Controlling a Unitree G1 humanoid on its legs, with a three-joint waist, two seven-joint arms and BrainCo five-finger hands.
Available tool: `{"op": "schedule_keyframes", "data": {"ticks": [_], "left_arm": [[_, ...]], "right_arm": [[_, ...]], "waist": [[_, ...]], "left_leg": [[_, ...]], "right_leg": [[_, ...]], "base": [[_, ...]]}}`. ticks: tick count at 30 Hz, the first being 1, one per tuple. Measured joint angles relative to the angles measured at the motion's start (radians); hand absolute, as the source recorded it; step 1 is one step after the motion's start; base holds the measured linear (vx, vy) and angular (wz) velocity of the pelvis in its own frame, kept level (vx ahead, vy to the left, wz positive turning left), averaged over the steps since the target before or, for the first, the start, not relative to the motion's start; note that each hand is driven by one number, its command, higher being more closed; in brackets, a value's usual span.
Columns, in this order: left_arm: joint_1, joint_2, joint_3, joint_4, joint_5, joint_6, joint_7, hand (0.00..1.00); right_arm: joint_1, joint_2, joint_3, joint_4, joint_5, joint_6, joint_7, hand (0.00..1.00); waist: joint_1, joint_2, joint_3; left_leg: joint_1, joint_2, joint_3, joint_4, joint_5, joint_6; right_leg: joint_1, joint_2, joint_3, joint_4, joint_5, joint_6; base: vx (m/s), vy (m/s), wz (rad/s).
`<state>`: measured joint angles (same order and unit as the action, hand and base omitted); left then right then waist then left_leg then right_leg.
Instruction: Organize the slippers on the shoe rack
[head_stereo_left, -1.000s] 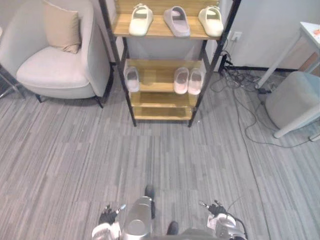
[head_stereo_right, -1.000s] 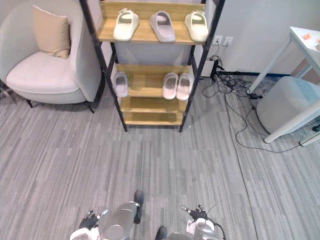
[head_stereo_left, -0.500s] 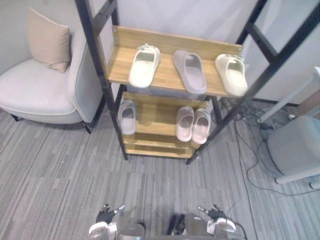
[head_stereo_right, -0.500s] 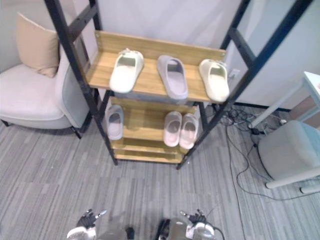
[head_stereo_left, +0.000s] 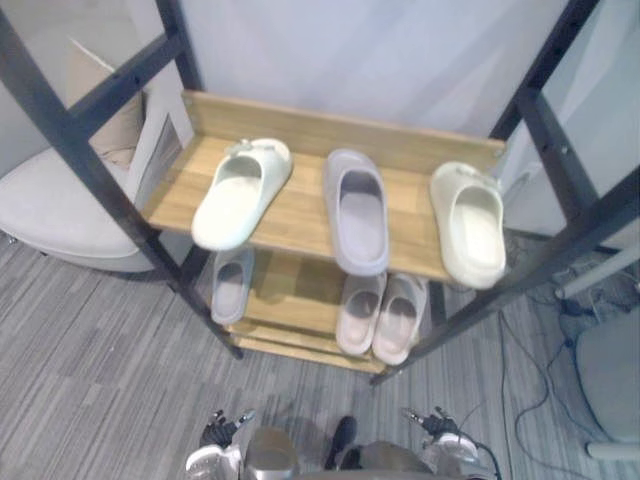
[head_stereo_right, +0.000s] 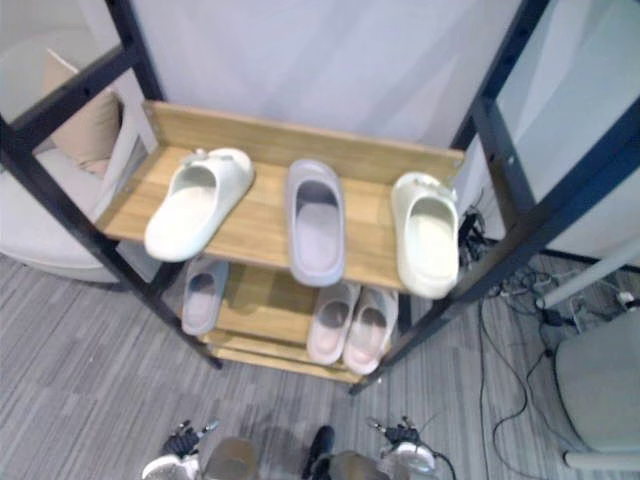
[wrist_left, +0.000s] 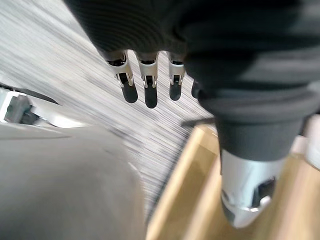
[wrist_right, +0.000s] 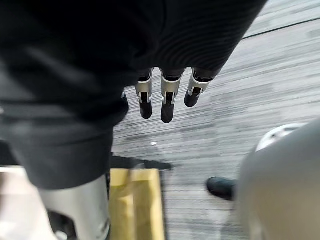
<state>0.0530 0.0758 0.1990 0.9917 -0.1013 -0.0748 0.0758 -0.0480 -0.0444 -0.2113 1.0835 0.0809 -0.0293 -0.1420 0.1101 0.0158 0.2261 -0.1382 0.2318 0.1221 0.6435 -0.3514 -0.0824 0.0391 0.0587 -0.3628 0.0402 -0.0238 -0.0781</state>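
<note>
A black-framed shoe rack (head_stereo_left: 303, 215) with wooden shelves stands close in front. On its upper shelf lie a cream slipper (head_stereo_left: 240, 193) at the left, a lilac slipper (head_stereo_left: 357, 210) in the middle and a second cream slipper (head_stereo_left: 470, 222) at the right. The shelf below carries a single grey slipper (head_stereo_left: 232, 285) at the left and a pink pair (head_stereo_left: 380, 315) side by side. My left hand (head_stereo_left: 214, 437) and right hand (head_stereo_left: 437, 428) hang low over the carpet, well short of the rack. Both wrist views show straight fingers (wrist_left: 150, 90) (wrist_right: 167, 100) with nothing in them.
A pale armchair (head_stereo_left: 55, 205) with a beige cushion (head_stereo_left: 118, 125) sits left of the rack. Right of it are loose cables (head_stereo_left: 545, 350) on the grey carpet, a white table leg (head_stereo_left: 598, 285) and a grey stool (head_stereo_left: 612, 372).
The whole picture has shifted: the camera has come much nearer to the rack, whose shelves now loom large. The slippers lie as before. Both hands stay low and empty.
</note>
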Motion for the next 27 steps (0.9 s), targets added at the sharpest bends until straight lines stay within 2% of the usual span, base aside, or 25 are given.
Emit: {"op": "schedule_keyframes", "data": {"ticks": [1, 2, 4, 8, 10, 14, 20, 27], "left_arm": [[-0.002, -0.003, -0.002, 0.002, 0.000, 0.001, 0.001, 0.00], [-0.002, -0.002, -0.002, 0.005, -0.001, 0.001, 0.001, 0.00], [-0.011, 0.011, -0.017, 0.025, 0.000, 0.002, 0.002, 0.00], [-0.022, 0.026, -0.047, 0.047, 0.002, 0.003, 0.001, 0.00], [-0.023, 0.032, -0.062, 0.062, 0.007, 0.003, 0.000, 0.00], [-0.022, 0.034, -0.062, 0.072, 0.023, 0.003, -0.001, 0.00], [0.005, 0.038, -0.062, 0.098, 0.024, 0.009, -0.001, 0.00], [0.037, 0.050, -0.077, 0.101, 0.041, 0.016, 0.005, 0.00]], "right_arm": [[-0.001, -0.004, 0.003, 0.000, 0.000, 0.001, -0.003, 0.00], [0.000, -0.004, 0.002, 0.003, 0.000, 0.001, -0.007, 0.00], [0.010, 0.008, 0.013, 0.003, 0.000, 0.002, -0.008, 0.00], [0.025, 0.006, 0.018, 0.010, -0.001, 0.004, -0.008, 0.00], [0.031, 0.005, 0.018, 0.012, -0.004, 0.004, -0.006, 0.00], [0.039, -0.002, 0.017, 0.032, -0.004, 0.004, -0.005, 0.00], [0.056, -0.008, 0.019, 0.032, -0.004, 0.004, -0.005, 0.00], [0.080, -0.011, 0.063, -0.010, -0.006, 0.002, -0.029, 0.00]], "waist": [[0.000, 0.012, -0.005], [0.004, 0.006, -0.007], [-0.002, -0.012, -0.016], [-0.003, -0.020, -0.014], [-0.005, -0.024, -0.019], [-0.008, -0.026, -0.029], [-0.020, -0.023, -0.045], [-0.032, -0.034, -0.064]], "left_leg": [[0.001, -0.018, -0.001, -0.170, 0.043, 0.008], [0.028, -0.043, 0.002, -0.216, 0.099, -0.006], [0.071, -0.088, 0.008, -0.288, 0.133, 0.008], [0.135, -0.117, 0.010, -0.291, 0.133, 0.008], [0.197, -0.136, 0.011, -0.353, 0.134, 0.011], [0.230, -0.157, 0.010, -0.421, 0.150, 0.035], [0.265, -0.177, 0.010, -0.468, 0.164, 0.049], [0.266, -0.205, 0.037, -0.537, 0.200, 0.067]], "right_leg": [[0.011, -0.007, 0.010, -0.001, -0.006, 0.013], [0.018, -0.022, 0.031, 0.004, -0.007, 0.022], [0.024, -0.051, 0.040, -0.005, -0.004, 0.048], [0.091, -0.076, 0.055, -0.032, 0.000, 0.076], [0.123, -0.088, 0.064, -0.041, -0.006, 0.088], [0.123, -0.102, 0.067, -0.044, -0.010, 0.095], [0.134, -0.113, 0.087, -0.047, -0.007, 0.104], [0.097, -0.129, 0.130, -0.083, 0.041, 0.115]], "base": [[0.26, 0.103, -0.25], [0.32, 0.151, -0.25], [0.24, 0.135, -0.02], [0.17, 0.139, -0.09], [0.10, 0.098, -0.09], [0.02, 0.040, -0.01], [-0.05, 0.037, -0.03], [-0.08, 0.053, -0.16]]}}
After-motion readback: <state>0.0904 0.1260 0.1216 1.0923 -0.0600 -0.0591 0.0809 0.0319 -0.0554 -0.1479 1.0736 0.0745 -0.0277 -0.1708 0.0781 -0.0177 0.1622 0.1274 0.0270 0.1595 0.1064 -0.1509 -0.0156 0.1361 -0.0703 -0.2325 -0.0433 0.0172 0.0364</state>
